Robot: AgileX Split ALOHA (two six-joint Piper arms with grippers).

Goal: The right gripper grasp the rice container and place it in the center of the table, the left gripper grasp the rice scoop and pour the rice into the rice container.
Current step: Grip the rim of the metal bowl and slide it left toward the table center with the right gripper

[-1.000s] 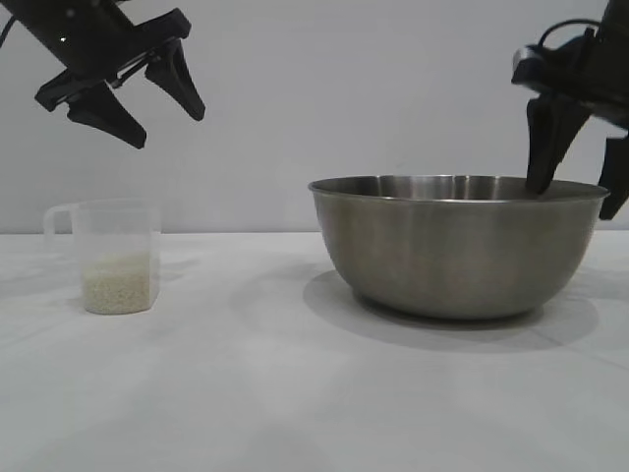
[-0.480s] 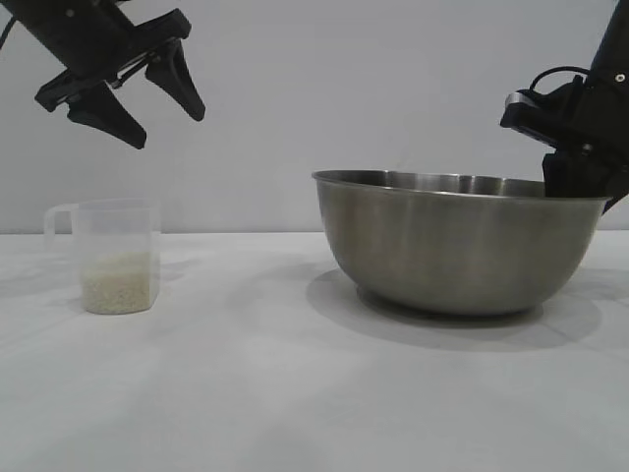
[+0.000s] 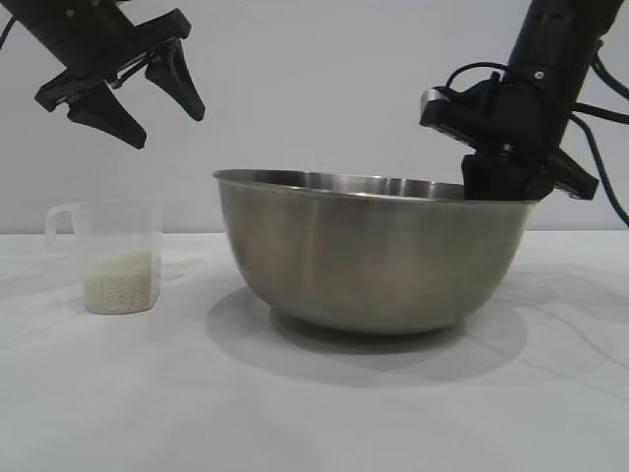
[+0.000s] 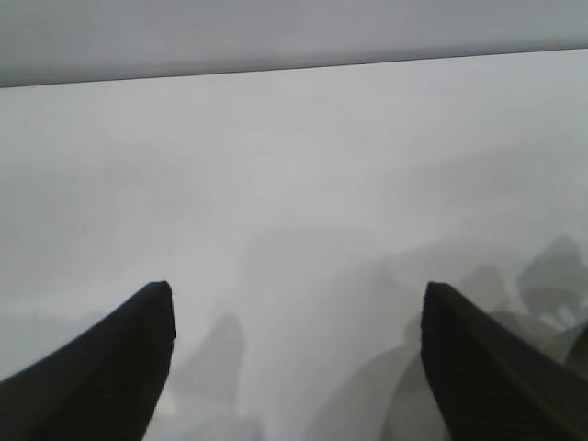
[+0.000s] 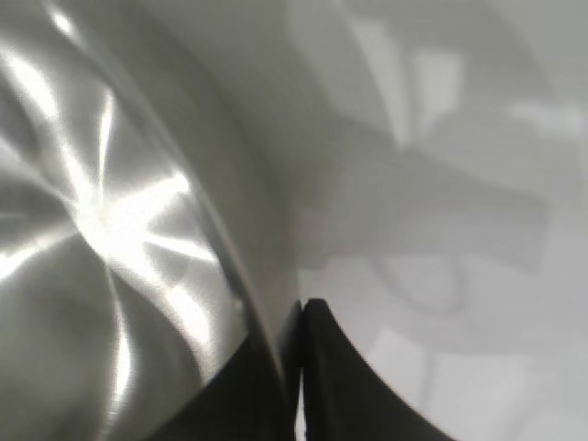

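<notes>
Steel fills the middle of my exterior view: the large round brushed stainless-steel rice container (image 3: 369,256) sits on the white bench (image 3: 314,403), and my right hand (image 3: 496,182), the black two-fingered claw, is clenched on its thin rim at about 3 o'clock. The right wrist view shows both fingers (image 5: 317,367) pressed together over that rim (image 5: 248,312). At 9 o'clock from the bowl, well apart, stands the small translucent plastic rice scoop (image 3: 113,256) holding off-white rice (image 3: 120,283). My left hand (image 3: 147,98) hangs released above it, fingers (image 4: 101,367) spread.
</notes>
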